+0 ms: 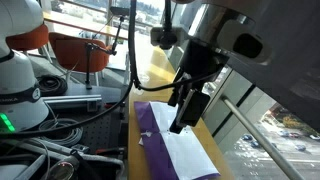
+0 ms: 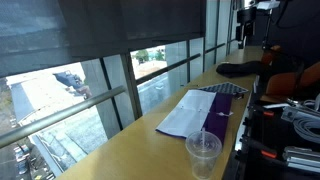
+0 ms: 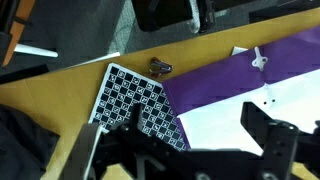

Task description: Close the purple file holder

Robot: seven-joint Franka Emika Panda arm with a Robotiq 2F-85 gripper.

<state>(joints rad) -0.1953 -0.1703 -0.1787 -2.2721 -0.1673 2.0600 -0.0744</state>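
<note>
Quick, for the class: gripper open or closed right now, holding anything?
Gripper: open, jaws spread apart, holding nothing, above the purple file holder.

Purple file holder [image 3: 275,65]: matt purple covers, plastic-looking, with smooth white paper sheets [image 3: 225,115] inside.
Desk [image 3: 200,45]: smooth yellowish top, wood-like, faint sheen.
Cup [image 2: 203,152]: clear glossy plastic.
Checkered card [image 3: 140,100]: flat matt print, black on white.
Claw [image 3: 185,145]: matt black, hard.

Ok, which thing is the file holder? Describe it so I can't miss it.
Follow the long yellowish counter by the window. Past the clear plastic cup lies the flat purple file holder, open, white sheets showing. Unlike the black-and-white checkered card beside it, it alone is purple.
</note>
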